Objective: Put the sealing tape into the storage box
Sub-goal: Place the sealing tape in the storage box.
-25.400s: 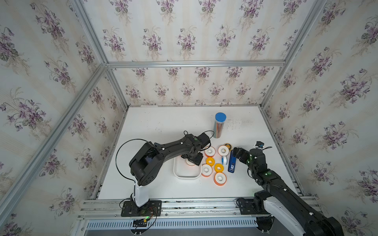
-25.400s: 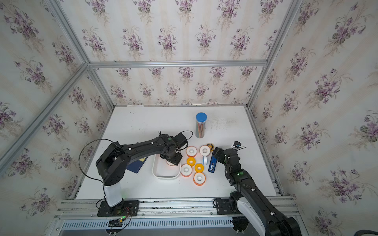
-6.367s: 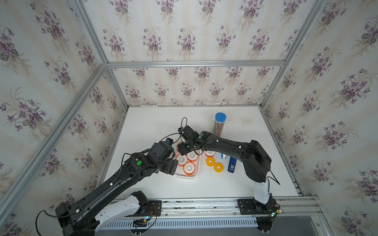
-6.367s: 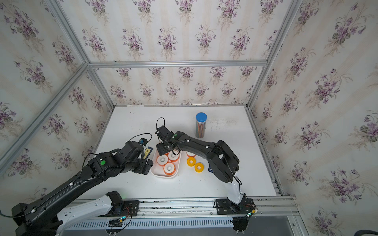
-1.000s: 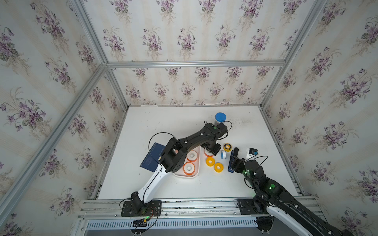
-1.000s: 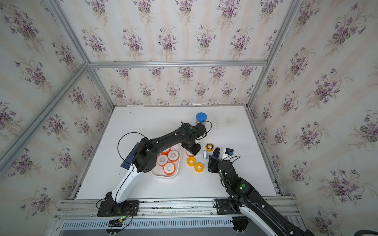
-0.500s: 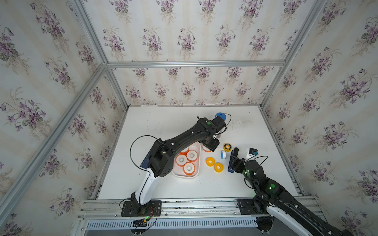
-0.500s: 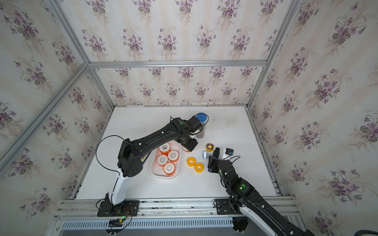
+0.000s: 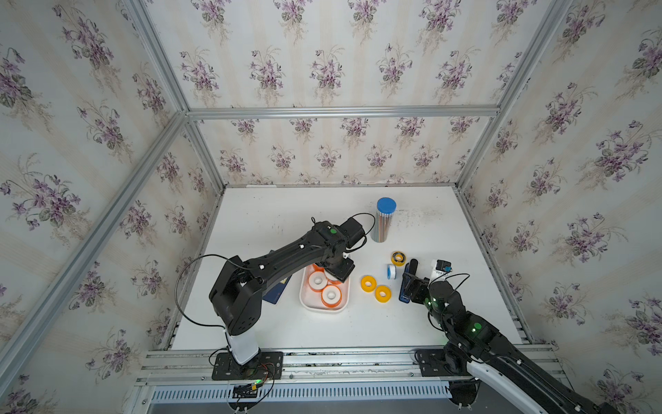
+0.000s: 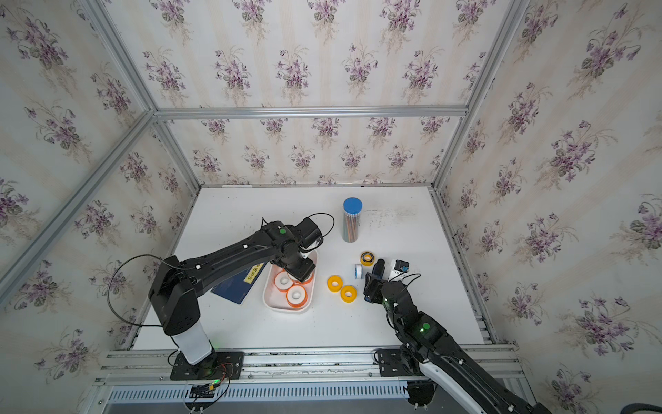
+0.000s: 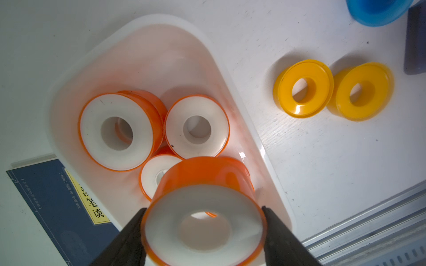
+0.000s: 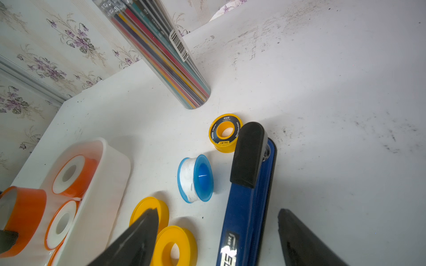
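Note:
My left gripper (image 11: 204, 228) is shut on an orange-rimmed, white-faced sealing tape roll (image 11: 202, 221), held over the far end of the white storage box (image 9: 324, 309). At least four like rolls show in the box, some partly hidden (image 11: 152, 175). On the table right of the box lie two yellow rolls (image 9: 368, 283) (image 9: 382, 293), a blue-white roll (image 12: 196, 178) and a black-yellow roll (image 12: 224, 132). My right gripper (image 12: 217, 211) stands open above the blue-and-black bar, holding nothing.
A blue-and-black stapler-like bar (image 12: 251, 179) lies right of the loose rolls. A pencil tube with a blue cap (image 9: 383, 220) stands behind them. A navy booklet (image 10: 238, 285) lies left of the box. A small white-and-black device (image 9: 440, 268) sits on my right arm's wrist.
My left gripper has moved from near the pencil tube to over the box's far end. The right arm has not moved.

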